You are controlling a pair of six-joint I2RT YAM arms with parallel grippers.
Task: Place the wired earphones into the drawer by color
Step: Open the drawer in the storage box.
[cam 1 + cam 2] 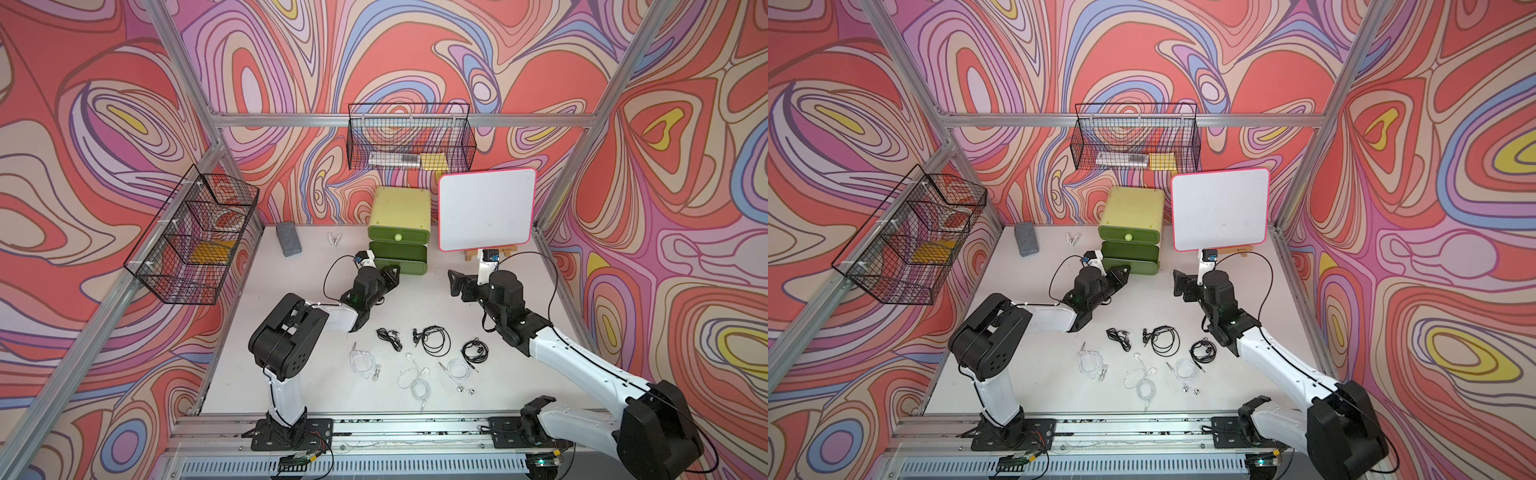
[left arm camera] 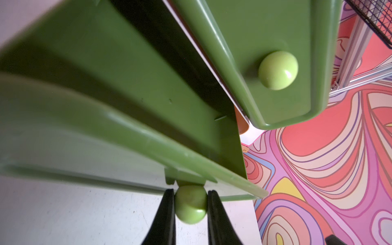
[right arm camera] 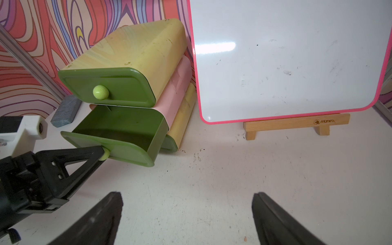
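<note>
Our right gripper (image 3: 186,195) hangs spread wide and empty just past the wired earphones (image 1: 389,337), black and white sets loose on the near table (image 1: 345,399), while our left gripper (image 2: 191,193) clamps the knob (image 2: 191,204) of the pulled-out middle drawer (image 3: 118,125) of the yellow-green cabinet (image 3: 135,46), standing farther back beside the whiteboard (image 3: 286,63).

left hand (image 2: 191,193) clamped, right hand (image 3: 187,195) spread wide
</note>
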